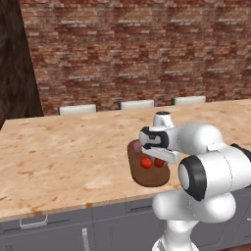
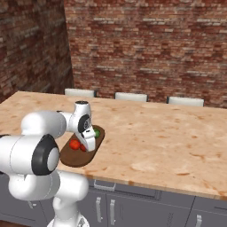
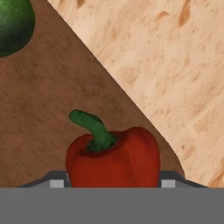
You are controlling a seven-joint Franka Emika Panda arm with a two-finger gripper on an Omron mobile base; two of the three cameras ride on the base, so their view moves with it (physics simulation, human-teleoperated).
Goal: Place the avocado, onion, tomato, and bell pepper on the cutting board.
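Red bell pepper (image 3: pixel 114 156) gripped between gripper (image 3: pixel 109 183) tips over cutting board (image 3: pixel 48 109) — best released gently, clear of avocado (image 3: pixel 13 24).

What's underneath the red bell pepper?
The bell pepper sits over the brown cutting board, between the tips of the gripper. The pepper itself hides the spot right under it, so whether it rests on the wood cannot be seen. The avocado lies nearby.
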